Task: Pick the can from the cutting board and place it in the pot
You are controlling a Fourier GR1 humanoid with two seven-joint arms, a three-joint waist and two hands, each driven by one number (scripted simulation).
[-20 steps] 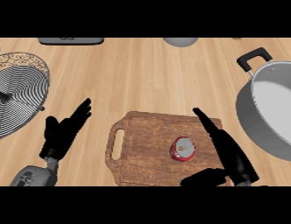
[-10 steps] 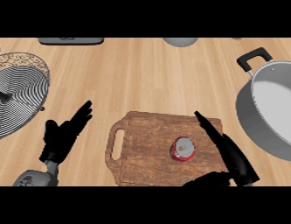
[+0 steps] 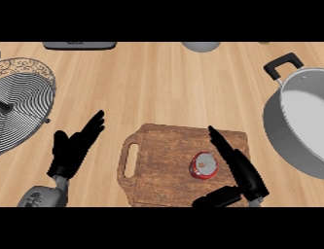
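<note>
At nine o'clock a wire rack (image 3: 10, 104) lies on the table (image 3: 157, 82), running off the left edge. At about eight o'clock the left hand (image 3: 75, 146) rests open, fingers straight and pointing up toward one o'clock, holding nothing and well apart from the board.

Just below centre sits the board (image 3: 168, 165), its handle slot on the left side. The can (image 3: 205, 164) stands upright on the board's right half, its top facing the camera.

The right hand (image 3: 238, 164) lies just beside the can at its three o'clock side, fingers straight and spread from the thumb, which shows near six o'clock; nothing is clasped yet, and whether a finger touches the can I cannot tell.

At three o'clock the pot (image 3: 315, 129) stands open, black handle at its twelve o'clock, well apart from the board.

The can is likely stiff, light and smooth-walled, so slippery; best taken round its side wall, fingers on one flank and thumb opposite, kept upright during the lift.
</note>
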